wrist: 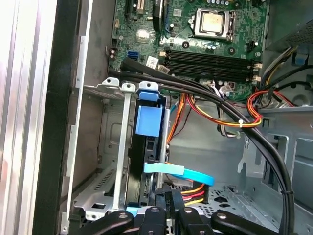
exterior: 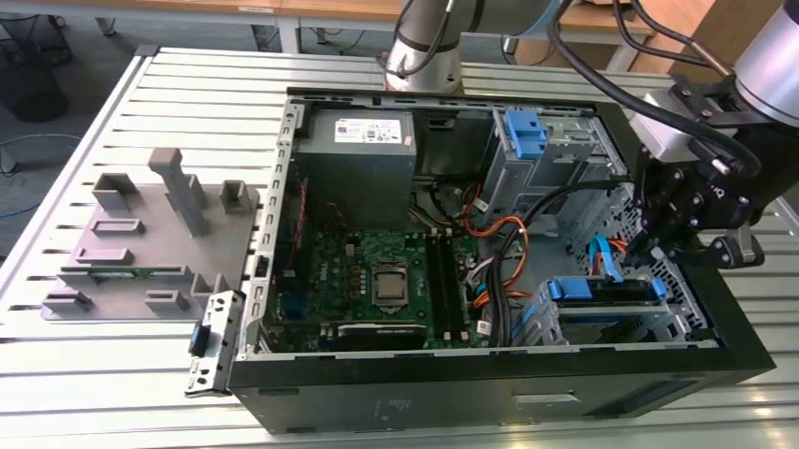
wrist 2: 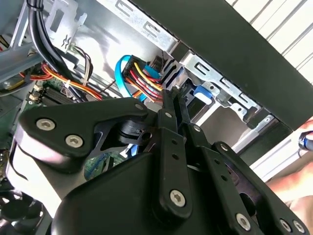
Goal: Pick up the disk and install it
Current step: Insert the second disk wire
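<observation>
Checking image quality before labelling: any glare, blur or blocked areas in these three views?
Exterior view: even lighting, mild glare on the ribbed aluminium table. Second wrist view: the black gripper linkage sits close and blocks the lower half; a blurred pinkish patch at one edge, cannot tell what. First wrist view: the green motherboard is sharp, and the blue plastic drive rail is evenly lit.

Even, bright daylight fills all views, glaring off the slatted table (exterior: 150,374) toward seven o'clock in the exterior view, while the near gripper (wrist 2: 166,98) linkage looks soft and shadowed.
</observation>
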`<state>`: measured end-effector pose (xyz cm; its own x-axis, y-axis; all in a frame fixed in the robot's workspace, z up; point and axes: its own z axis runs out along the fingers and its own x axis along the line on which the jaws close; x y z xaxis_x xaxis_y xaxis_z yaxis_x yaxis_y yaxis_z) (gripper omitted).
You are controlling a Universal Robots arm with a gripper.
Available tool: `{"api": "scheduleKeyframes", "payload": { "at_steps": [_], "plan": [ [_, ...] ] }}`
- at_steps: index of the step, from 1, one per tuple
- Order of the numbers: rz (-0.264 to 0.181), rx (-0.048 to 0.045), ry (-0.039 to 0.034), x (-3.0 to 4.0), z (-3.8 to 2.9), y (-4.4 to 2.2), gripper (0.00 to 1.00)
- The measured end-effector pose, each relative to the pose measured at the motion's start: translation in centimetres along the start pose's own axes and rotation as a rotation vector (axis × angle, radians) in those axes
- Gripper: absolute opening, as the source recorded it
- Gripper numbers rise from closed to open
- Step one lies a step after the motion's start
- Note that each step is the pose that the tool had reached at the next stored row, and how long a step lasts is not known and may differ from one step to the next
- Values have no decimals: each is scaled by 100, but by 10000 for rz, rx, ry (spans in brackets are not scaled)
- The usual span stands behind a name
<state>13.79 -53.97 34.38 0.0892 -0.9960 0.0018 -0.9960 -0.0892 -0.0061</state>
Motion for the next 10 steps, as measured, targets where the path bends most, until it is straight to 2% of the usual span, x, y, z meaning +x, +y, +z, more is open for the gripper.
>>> {"api": "scheduleKeyframes", "payload": {
  "at_steps": [6,10],
  "plan": [
    [118,33,53,1,5,13,16],
    [120,172,65,6,5,23,16]
  ]
}}
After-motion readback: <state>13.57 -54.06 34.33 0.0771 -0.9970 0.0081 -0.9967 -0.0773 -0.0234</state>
